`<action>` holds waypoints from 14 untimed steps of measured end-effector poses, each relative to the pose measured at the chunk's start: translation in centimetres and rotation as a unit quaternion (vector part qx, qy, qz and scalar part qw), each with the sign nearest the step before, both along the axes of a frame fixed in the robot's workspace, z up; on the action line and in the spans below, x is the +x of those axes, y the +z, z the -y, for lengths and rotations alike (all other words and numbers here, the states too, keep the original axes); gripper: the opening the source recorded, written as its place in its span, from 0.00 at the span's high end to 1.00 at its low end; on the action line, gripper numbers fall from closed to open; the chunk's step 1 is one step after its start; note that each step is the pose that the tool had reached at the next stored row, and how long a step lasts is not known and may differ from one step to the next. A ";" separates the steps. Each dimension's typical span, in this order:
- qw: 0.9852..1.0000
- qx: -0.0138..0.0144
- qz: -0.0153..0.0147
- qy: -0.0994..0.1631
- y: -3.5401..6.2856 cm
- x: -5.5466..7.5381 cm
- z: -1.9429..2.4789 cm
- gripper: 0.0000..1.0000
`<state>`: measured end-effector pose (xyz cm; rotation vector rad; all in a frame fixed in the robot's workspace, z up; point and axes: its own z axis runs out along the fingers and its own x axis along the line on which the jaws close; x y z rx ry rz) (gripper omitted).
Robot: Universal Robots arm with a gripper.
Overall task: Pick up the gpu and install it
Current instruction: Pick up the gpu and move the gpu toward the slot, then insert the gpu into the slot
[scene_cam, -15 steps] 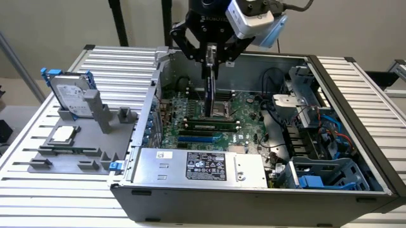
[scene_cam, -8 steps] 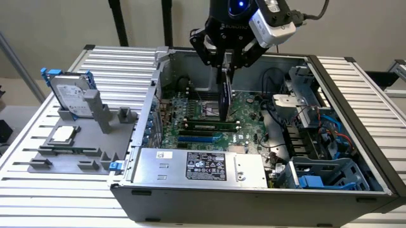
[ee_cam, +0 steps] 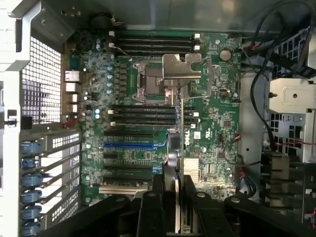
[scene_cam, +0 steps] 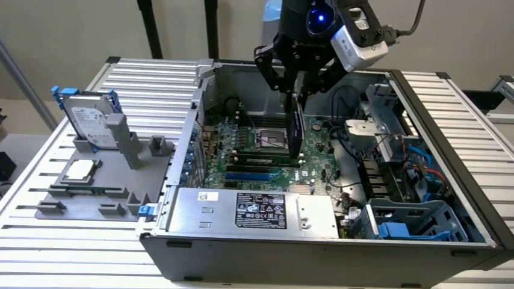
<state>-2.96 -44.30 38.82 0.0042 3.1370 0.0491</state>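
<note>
gpu (scene_cam: 295, 129): hangs on edge with its long side about level, in the air inside the open computer case (scene_cam: 449, 180). It is above the middle of the motherboard (scene_cam: 241, 162), just beside the processor socket (scene_cam: 271, 139), and is seated in nothing.
gripper (scene_cam: 295, 90): its fingers (ee_cam: 191, 201) are clamped on the card's upper edge, one on each face.
Step in hand: by my reading, carrying the held card to the expansion slots (ee_cam: 129, 144), which sit at the motherboard's corner by the case's perforated rear wall.
Alignment: in the wrist view the card seems to run across the slots, not along them, so it probably has to be turned before it can seat.
Doing it well: keep the grip firm, hold the contacts square over one slot, press evenly, and stay clear of the cables (ee_cam: 254, 94).
Risk: entering the slot tilted could jam or scrape the board.
</note>
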 end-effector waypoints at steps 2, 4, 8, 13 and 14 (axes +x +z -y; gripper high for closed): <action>1.000 0.000 0.000 0.000 0.00 0.0 0.00 1.00; 1.000 0.000 0.000 0.000 0.00 0.0 0.00 1.00; 1.000 0.000 0.000 0.000 0.00 0.0 0.00 1.00; 1.000 0.000 0.000 0.000 0.00 0.0 0.00 1.00; 1.000 0.000 0.000 0.000 0.00 0.0 0.00 1.00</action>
